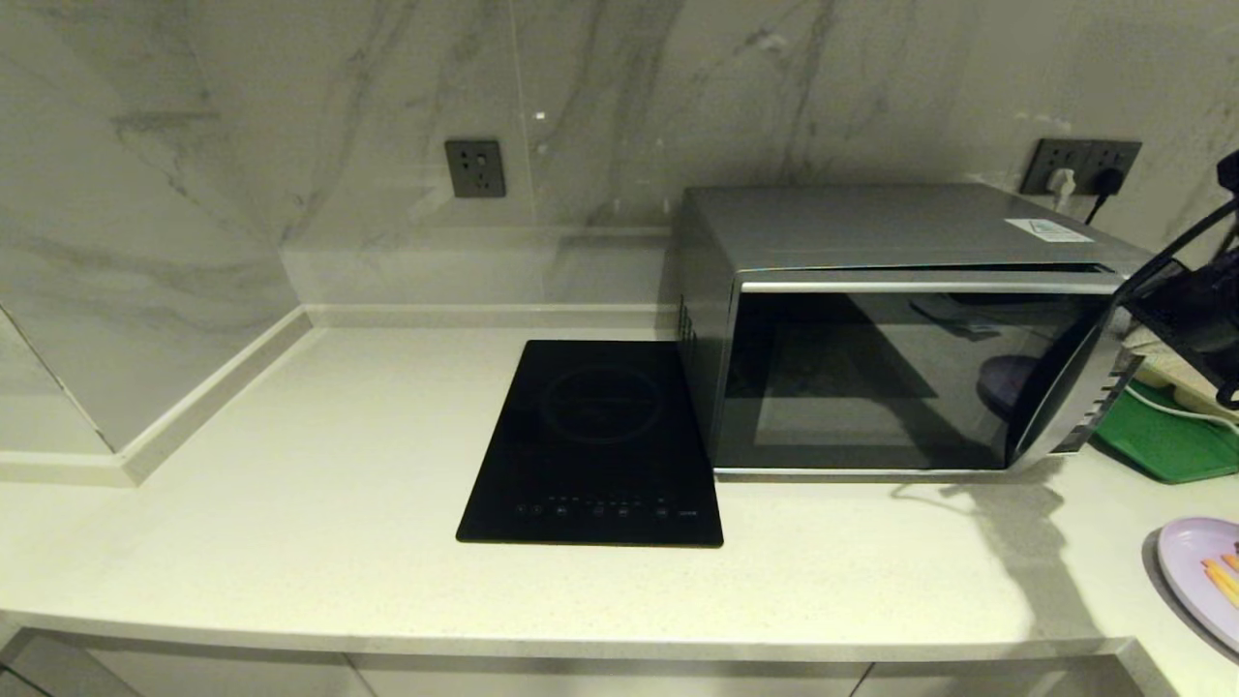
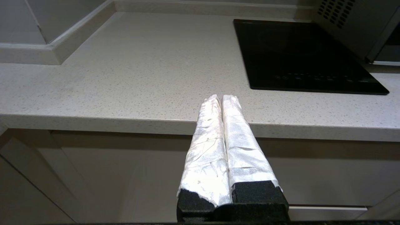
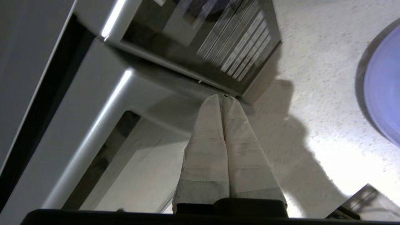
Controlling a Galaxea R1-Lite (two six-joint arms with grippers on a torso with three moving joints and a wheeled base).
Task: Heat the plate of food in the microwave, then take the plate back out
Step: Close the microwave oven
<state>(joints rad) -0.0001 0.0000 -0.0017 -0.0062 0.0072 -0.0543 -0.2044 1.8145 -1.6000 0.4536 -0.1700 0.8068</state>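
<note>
I see the pale speckled countertop (image 1: 290, 542) running wide from the marble wall to the near edge. On its right half sits the microwave (image 1: 871, 329), a big silver box with a dark glass door; the door stands a little ajar, its top edge showing a thin gap and its handle side swung slightly toward me. Just left of it, touching or nearly so, lies the flat black induction cooktop (image 1: 595, 445). Behind the microwave's right end I can make out part of a green tray (image 1: 1171, 440).

The plate of food (image 1: 1205, 571) rests on the counter at the near right, well clear of the microwave, with orange-yellow sticks on it; only part of it is in my head view.

My right gripper (image 3: 222, 97) is up at the microwave's right front, by the handle side of the door, its taped fingers pressed together and holding nothing. My left gripper (image 2: 222, 97) is parked at the near counter edge, left of the cooktop, fingers closed and empty too.
</note>
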